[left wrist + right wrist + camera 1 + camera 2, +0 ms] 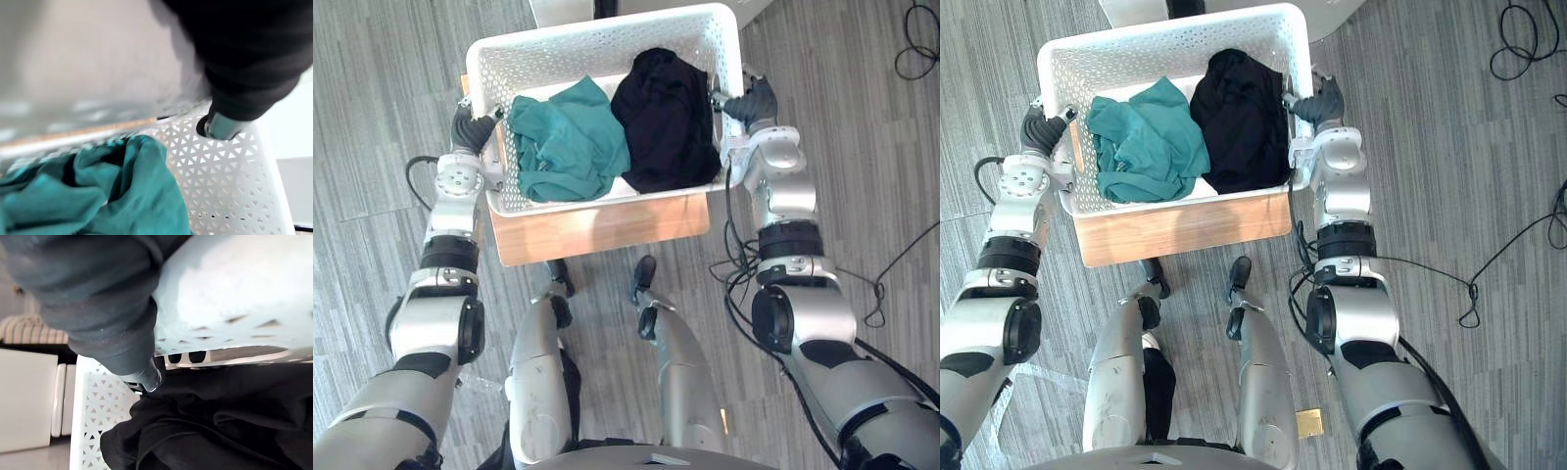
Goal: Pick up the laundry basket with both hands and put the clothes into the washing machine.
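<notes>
The white perforated laundry basket (597, 39) rests on a low wooden stand (597, 227) in front of me. Inside lie a teal garment (570, 142) on the left and a black garment (664, 117) on the right. My left hand (475, 127) is at the basket's left end, and in the left wrist view a fingertip (220, 127) curls over the rim above the teal garment (98, 191). At the right end my right hand (752, 101) grips likewise, one fingertip (144, 379) hooked inside over the black garment (205, 421).
A white appliance front (24, 396) stands just beyond the basket's far side, its edge also at the top (568, 10). Grey plank floor surrounds the stand. Loose black cables (913, 44) lie on the floor at the far right.
</notes>
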Controlling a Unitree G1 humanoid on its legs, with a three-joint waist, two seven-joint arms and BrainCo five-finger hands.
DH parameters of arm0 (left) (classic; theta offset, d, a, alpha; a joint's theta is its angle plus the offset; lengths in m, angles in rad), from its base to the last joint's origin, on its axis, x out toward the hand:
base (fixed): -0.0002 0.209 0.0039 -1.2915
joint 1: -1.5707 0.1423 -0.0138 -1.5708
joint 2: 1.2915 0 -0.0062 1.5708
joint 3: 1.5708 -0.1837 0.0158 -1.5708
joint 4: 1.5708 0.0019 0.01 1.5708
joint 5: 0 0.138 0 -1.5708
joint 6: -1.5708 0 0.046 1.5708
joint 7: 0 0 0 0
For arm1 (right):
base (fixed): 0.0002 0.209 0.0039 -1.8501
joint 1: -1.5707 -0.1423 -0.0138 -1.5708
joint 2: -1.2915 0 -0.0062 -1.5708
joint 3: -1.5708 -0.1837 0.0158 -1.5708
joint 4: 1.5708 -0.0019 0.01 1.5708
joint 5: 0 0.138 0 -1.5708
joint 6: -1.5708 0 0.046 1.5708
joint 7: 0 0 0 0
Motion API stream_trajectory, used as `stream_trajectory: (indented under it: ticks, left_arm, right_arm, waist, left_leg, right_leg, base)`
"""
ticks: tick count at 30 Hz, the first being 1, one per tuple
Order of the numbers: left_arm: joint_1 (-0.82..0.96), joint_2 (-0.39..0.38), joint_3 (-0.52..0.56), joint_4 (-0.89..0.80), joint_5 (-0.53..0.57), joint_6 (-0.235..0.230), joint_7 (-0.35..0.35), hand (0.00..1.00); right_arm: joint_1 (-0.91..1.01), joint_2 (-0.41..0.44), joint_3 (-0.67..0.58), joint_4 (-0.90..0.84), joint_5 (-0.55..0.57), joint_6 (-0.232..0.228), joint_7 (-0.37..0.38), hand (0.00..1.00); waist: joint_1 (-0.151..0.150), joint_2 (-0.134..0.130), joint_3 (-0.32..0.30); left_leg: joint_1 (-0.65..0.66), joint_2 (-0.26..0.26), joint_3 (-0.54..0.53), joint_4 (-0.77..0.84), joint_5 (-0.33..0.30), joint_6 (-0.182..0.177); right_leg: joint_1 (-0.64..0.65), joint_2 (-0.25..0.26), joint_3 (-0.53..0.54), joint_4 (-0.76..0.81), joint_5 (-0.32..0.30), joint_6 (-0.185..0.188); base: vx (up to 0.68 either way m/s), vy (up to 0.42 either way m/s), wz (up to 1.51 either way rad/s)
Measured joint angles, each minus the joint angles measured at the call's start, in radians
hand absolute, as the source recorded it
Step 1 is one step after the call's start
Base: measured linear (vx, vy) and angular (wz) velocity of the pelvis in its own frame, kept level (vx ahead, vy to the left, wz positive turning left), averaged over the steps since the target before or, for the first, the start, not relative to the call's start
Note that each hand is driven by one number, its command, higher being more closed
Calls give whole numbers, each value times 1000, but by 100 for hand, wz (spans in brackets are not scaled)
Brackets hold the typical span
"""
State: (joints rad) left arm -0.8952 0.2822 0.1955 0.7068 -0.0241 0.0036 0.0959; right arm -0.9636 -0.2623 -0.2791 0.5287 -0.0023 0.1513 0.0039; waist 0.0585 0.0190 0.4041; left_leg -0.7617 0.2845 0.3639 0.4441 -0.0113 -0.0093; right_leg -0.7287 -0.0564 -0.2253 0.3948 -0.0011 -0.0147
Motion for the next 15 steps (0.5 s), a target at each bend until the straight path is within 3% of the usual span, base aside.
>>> stream_trajectory:
  ticks: [3,7,10,15]
  left_arm:
    - [100,-47,-5,-125,-96,-12,11,100]
    - [332,-125,-63,-325,-250,-31,32,100]
    - [556,-175,-110,-465,-303,-33,26,100]
    - [820,-188,-165,-621,-358,-34,1,100]
  right_arm:
    - [136,23,-11,-165,23,-5,-25,100]
    - [418,63,0,-411,44,-64,-49,100]
    - [623,104,2,-506,40,-83,-45,100]
    - [863,151,13,-588,37,-94,-27,100]
  waist:
    - [-5,1,1]
    - [-10,3,2]
    - [-12,3,2]
    - [-14,3,-7]
  left_leg:
    - [28,-11,0,-10,0,0]
    - [102,-23,-7,-11,-21,-5]
    - [178,-32,-6,-4,-55,-12]
    - [245,-24,-2,44,-112,-20]
  right_leg:
    - [23,-9,0,6,-10,6]
    - [102,-25,-12,18,-44,14]
    - [175,-41,-13,39,-81,23]
    - [242,-47,-11,77,-131,32]
  base:
    - [56,6,9]
    - [64,0,13]
    - [104,7,10]
    - [93,7,0]
